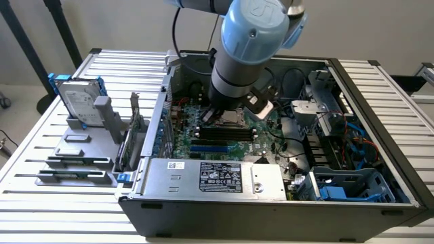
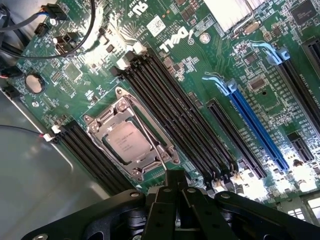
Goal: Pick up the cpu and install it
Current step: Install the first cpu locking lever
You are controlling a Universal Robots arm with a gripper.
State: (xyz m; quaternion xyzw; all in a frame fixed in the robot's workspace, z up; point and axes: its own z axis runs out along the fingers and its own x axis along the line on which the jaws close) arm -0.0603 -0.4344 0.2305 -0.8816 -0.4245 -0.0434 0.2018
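in the socket (image 2: 131, 141), the cpu (image 2: 128, 141)

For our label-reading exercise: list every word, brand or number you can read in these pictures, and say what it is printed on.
"DELL": white letters on the green circuit board.
White sticker on the board: too small to read.
Print on the chip: too blurred.
Black label on the silver power box: too small.
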